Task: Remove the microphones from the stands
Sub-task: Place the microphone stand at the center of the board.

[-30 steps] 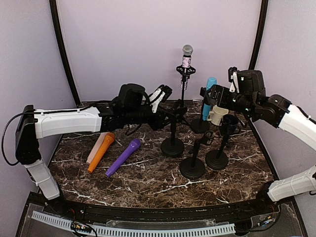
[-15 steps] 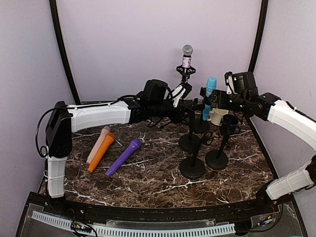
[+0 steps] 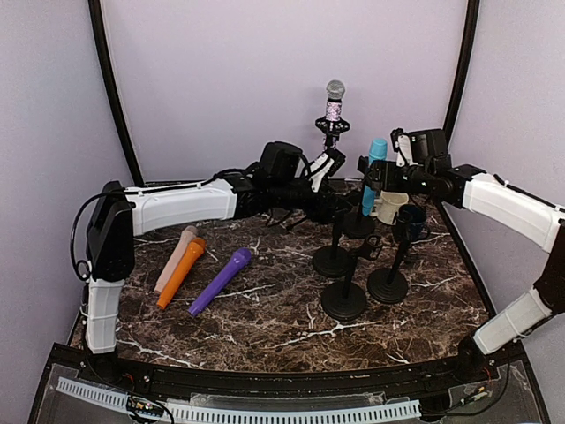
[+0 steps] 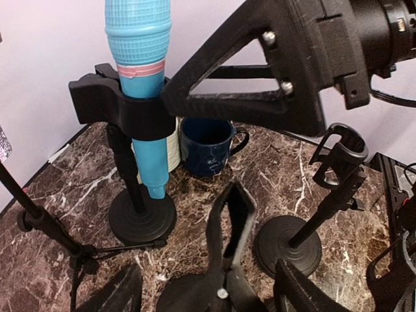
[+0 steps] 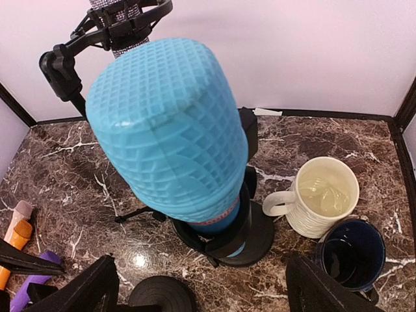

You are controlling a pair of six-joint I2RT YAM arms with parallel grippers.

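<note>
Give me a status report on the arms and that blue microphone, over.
Left gripper open, low among empty stands. Right gripper open at blue microphone head. Microphone clipped in its stand. Cream mug, navy mug beside the base.

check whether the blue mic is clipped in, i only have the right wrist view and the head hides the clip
observer: Yes. The left wrist view shows the clip wrapped around the blue mic below its pink band.
operator: where's the left claw
observer: The left claw is open, low, with an empty stand between its fingers, apart from the blue mic.
operator: how many stands are empty
observer: Three, counting that one. The top view shows them all nearer the arms than the blue mic.
</note>
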